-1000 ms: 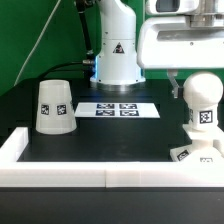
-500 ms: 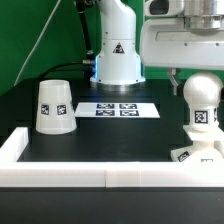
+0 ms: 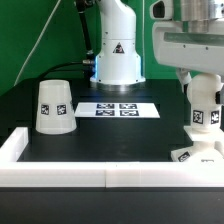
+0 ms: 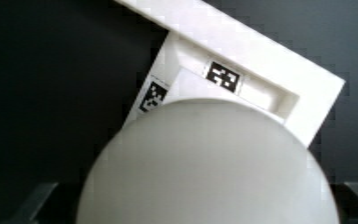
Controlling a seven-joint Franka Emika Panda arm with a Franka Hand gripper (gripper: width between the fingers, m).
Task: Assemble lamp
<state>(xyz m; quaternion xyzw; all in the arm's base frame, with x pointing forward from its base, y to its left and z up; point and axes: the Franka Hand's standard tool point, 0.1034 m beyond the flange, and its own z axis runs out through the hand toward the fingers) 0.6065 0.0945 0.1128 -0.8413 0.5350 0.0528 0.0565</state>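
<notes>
The white bulb [image 3: 205, 110] stands upright on the flat square base [image 3: 192, 153] at the exterior view's right. My gripper [image 3: 203, 82] is over the bulb's ball head, with one finger on each side, and covers most of it. In the wrist view the ball head [image 4: 202, 165] fills the frame between the two fingers [image 4: 44, 200], with a dark finger pad on each side, so the jaws are closed on it. The tagged base [image 4: 224, 76] shows beyond the ball. The cup-shaped shade [image 3: 54, 105] stands mouth down at the exterior view's left, far from the gripper.
The marker board [image 3: 118, 109] lies at the middle back, in front of the white robot pedestal [image 3: 117, 55]. A white raised wall [image 3: 60, 170] runs along the table's front, close to the base, and left side.
My gripper has stayed around the bulb's ball head. The bulb has turned with my gripper; the base and shade have not moved.
</notes>
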